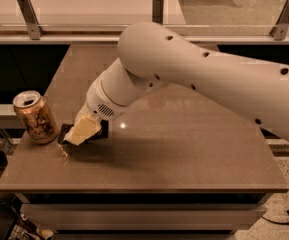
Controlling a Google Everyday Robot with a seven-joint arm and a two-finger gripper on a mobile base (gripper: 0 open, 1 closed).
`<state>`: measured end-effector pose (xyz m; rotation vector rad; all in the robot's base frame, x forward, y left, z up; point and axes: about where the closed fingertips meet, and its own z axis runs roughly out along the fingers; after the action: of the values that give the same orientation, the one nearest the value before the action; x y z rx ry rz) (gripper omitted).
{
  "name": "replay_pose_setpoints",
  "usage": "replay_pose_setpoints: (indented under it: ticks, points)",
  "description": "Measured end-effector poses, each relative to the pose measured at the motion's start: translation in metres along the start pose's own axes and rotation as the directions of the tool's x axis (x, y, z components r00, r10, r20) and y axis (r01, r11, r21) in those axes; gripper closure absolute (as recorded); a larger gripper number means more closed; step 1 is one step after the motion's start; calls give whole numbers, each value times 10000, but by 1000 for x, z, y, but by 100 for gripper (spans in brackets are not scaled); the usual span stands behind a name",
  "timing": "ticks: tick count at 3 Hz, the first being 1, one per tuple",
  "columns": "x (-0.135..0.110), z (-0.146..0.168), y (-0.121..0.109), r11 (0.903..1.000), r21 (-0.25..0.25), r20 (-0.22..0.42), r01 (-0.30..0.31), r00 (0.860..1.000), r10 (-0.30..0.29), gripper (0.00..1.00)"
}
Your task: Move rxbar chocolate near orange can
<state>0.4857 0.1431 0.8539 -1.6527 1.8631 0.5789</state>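
The orange can [34, 117], golden-tan with dark script and a silver top, stands upright near the table's left edge. The rxbar chocolate [65, 133], a flat black wrapper, is just right of the can's base, with only its dark ends showing on either side of the cream fingers. My gripper [82, 131] is shut on the bar and holds it low over the table, a small gap from the can. The big white arm reaches in from the right and hides most of the bar.
The brown table [184, 154] has its left edge right beside the can and its front edge below the gripper. A rail with metal posts [29, 16] runs along the back.
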Motion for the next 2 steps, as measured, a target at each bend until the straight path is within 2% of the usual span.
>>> replay_pose_setpoints:
  ticks: [1, 2]
  points:
    - [-2, 5, 8, 9986, -517, 271, 104, 9996, -90, 100]
    - [-4, 4, 9, 9987, -498, 262, 143, 9996, -130, 83]
